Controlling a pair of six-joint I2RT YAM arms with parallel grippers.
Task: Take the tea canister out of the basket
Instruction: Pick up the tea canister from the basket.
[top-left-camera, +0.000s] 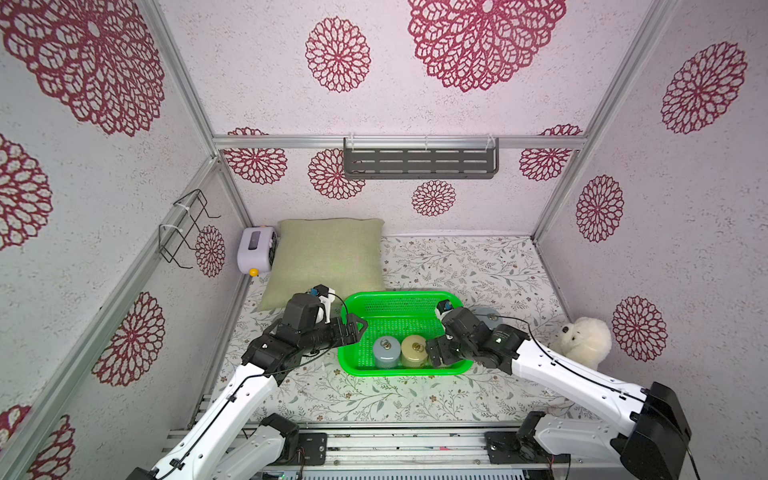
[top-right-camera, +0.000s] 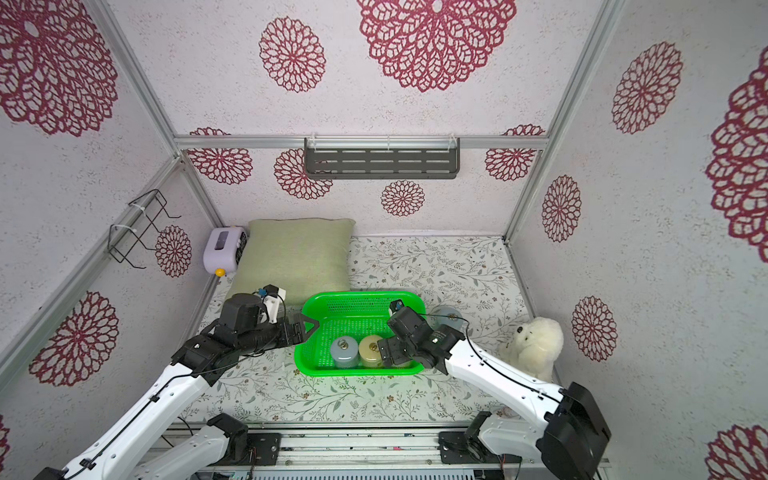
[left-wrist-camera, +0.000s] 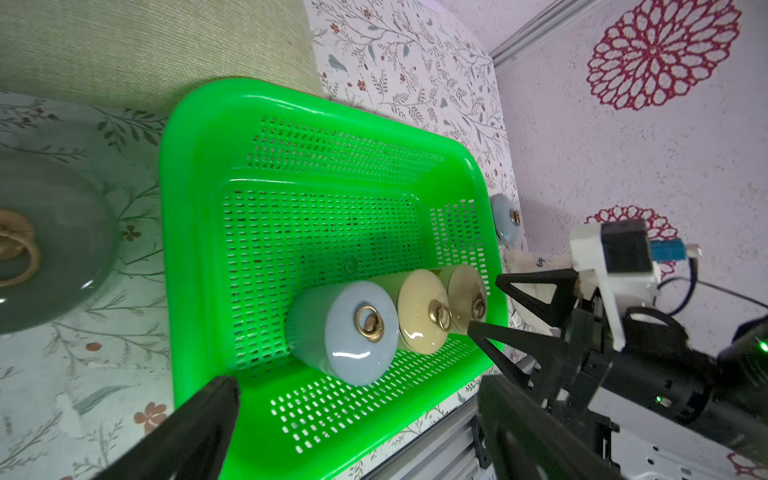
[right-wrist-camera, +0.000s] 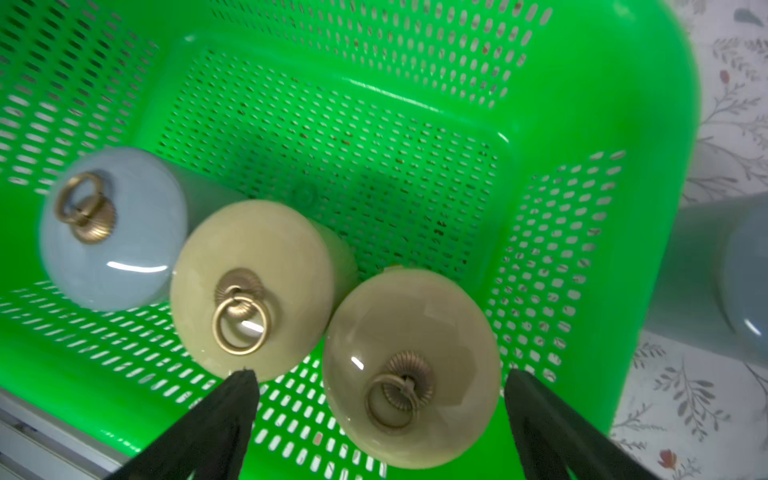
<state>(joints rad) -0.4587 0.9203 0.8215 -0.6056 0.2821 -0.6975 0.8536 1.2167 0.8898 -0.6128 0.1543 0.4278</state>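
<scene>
Tea canisters: squat glazed cylinders, each with a domed lid and a brass ring pull on a ribbed boss at the lid's centre. Three stand upright inside the basket (top-left-camera: 399, 296), which is bright green plastic with perforated walls and floor. They form a row along its near wall:
- the blue-grey canister (top-left-camera: 386, 352) is at the left
- the yellow canister (top-left-camera: 414, 351) is in the middle, touching it
- the beige canister (right-wrist-camera: 411, 365) is at the right end, in the near right corner, just beside the yellow one

Over the beige canister hangs the right gripper (right-wrist-camera: 380, 376), jaws spread wide, one finger on each side of the lid and not closed on it. The right arm crosses the basket's right wall and mostly covers that canister in both top views.

At the basket's left rim sits the left gripper (top-left-camera: 357, 328), jaws also wide apart and gripping nothing. Whether it touches the rim I cannot tell.

Outside the basket:
- a second blue-grey canister (top-left-camera: 488, 316) stands upright on the surface (top-left-camera: 457, 266), just off the right wall and partly behind the right arm
- a green canister (left-wrist-camera: 50, 249) stands just off the left wall, seen only from the left wrist
- a green pillow (top-left-camera: 328, 257) lies behind the far left corner, with a lilac appliance (top-left-camera: 255, 249) beyond it
- a white plush toy (top-left-camera: 586, 340) sits well off to the right of the basket
</scene>
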